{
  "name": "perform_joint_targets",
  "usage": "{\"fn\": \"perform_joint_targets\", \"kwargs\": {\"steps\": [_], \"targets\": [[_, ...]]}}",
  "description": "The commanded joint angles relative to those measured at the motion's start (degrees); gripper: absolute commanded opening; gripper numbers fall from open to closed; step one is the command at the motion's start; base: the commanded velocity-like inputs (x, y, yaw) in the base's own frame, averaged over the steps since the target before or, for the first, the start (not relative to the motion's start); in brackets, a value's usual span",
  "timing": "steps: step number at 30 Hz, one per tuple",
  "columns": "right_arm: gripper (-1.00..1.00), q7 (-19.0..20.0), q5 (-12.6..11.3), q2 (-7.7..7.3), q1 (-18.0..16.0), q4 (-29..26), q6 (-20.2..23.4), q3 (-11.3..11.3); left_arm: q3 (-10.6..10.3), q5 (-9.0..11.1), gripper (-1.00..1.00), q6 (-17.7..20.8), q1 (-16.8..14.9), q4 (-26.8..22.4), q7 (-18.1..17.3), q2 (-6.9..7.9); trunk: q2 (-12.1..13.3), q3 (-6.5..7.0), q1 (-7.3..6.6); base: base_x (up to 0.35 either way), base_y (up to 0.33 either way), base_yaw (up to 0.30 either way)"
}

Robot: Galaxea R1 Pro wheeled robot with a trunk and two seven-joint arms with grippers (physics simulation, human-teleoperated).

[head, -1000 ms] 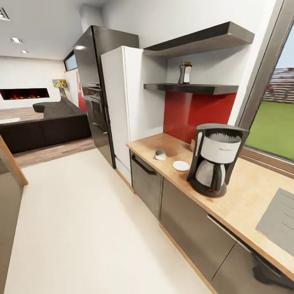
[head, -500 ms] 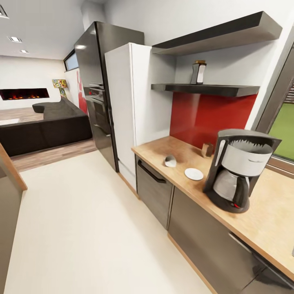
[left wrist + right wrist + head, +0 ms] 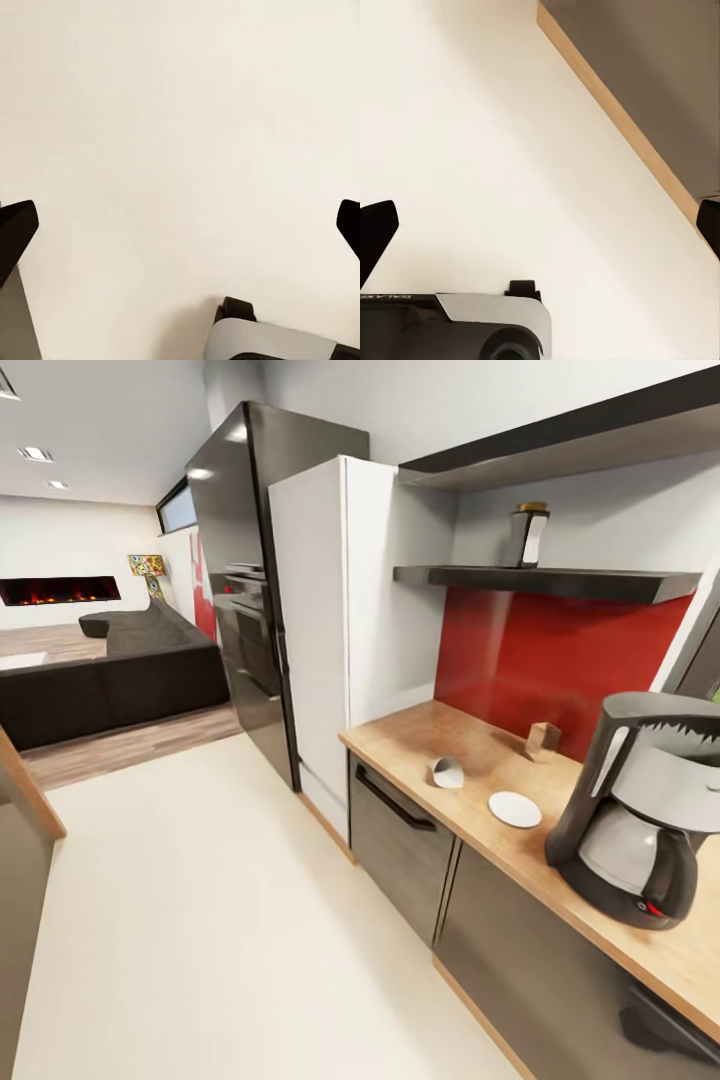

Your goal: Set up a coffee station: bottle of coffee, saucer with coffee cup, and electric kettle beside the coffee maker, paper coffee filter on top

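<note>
Both claws, left (image 3: 180, 225) and right (image 3: 540, 225), spread apart; bottle of coffee (image 3: 528, 536) upright on shelf (image 3: 560, 582)

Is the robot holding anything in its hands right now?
No, nothing. In both wrist views the dark fingers stand wide apart over bare floor, with nothing between them.

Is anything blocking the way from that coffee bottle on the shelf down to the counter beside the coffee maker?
Nothing visible does. The bottle stands alone on the shelf, and bare counter lies beside the coffee maker.
</note>
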Motion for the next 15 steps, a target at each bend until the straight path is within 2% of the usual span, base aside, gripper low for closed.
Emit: {"fn": "perform_joint_targets", "kwargs": {"steps": [1,6,15], "targets": [[1.0,0.0,0.0,0.0,0.0,0.0,-0.2,0.0,0.1,0.0,1.0,-0.2,-0.1,0.1,0.0,-0.01,-0.1,-0.12,0.06,0.283,0.231,0.0],[1.0,0.0,0.0,0.0,0.0,0.0,-0.2,0.0,0.1,0.0,1.0,-0.2,-0.1,0.1,0.0,-0.01,-0.1,-0.1,0.06,0.283,0.231,-0.083],[1.0,0.0,0.0,0.0,0.0,0.0,-0.2,0.0,0.1,0.0,1.0,-0.2,-0.1,0.1,0.0,-0.01,-0.1,0.24,0.06,0.283,0.231,-0.252]]}}
